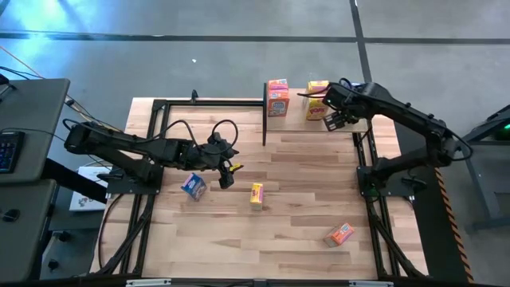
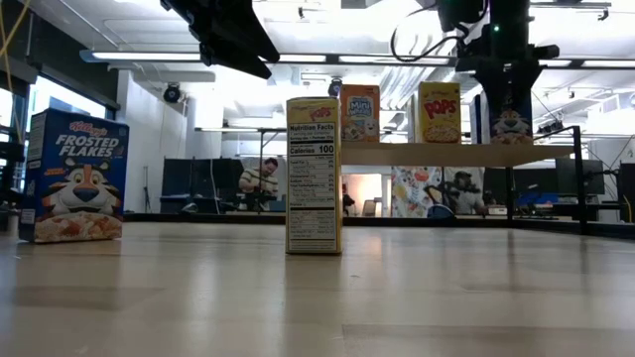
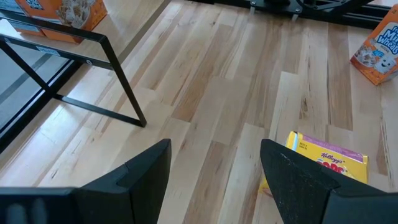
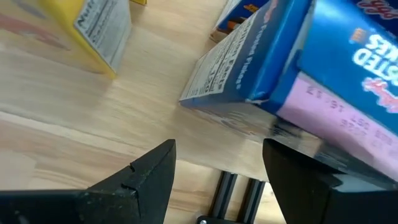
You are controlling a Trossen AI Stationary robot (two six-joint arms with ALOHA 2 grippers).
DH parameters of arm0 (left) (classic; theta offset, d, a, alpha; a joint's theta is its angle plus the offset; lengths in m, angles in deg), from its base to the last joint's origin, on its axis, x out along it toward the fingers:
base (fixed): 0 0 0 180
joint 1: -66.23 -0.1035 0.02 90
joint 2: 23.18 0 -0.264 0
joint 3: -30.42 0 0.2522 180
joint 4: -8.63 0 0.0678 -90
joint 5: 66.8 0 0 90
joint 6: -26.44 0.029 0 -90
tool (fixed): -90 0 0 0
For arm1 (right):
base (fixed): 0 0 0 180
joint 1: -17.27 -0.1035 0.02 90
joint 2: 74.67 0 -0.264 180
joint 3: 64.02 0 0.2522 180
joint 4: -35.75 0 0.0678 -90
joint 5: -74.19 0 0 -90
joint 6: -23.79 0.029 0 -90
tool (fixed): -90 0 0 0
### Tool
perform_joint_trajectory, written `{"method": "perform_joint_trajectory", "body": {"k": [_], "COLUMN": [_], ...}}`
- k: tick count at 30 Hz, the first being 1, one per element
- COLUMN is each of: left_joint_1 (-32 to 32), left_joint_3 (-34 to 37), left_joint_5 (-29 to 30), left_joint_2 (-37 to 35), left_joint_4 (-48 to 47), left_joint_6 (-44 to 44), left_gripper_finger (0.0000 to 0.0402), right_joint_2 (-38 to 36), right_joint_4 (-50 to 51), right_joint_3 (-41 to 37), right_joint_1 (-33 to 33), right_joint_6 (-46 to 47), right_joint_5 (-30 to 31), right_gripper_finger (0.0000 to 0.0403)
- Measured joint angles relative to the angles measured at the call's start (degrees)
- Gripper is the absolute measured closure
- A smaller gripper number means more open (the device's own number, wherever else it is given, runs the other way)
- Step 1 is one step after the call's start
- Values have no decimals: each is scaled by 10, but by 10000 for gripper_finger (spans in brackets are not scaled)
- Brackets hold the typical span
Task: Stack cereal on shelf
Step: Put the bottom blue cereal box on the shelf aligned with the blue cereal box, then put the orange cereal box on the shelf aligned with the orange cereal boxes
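1. Mid-restock: right hand (image 1: 328, 118) spread and empty over the shelf (image 1: 296, 121) at the counter's far edge, beside a blue box (image 4: 292, 62).
2. Left hand (image 1: 226, 171) parted, empty, mid-counter.
3. Next: probably lower left hand onto the yellow box (image 1: 256, 194), clamp, lift.

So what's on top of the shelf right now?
The shelf carries two orange boxes, two yellow boxes and at least two blue boxes. The right gripper hides the blue boxes from above.
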Motion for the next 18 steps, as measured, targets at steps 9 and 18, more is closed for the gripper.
{"method": "perform_joint_trajectory", "body": {"k": [9,18], "left_joint_1": [0,0], "left_joint_3": [0,0], "left_joint_5": [0,0], "left_joint_2": [0,0], "left_joint_4": [0,0], "left_joint_6": [0,0], "left_gripper_finger": [163,163], "right_joint_2": [-42,-79], "right_joint_4": [1,1], "right_joint_3": [0,0], "right_joint_1": [-24,-92], "right_joint_6": [8,-7], "right_joint_5": [-17,-120], "right_gripper_finger": [169,169]}}
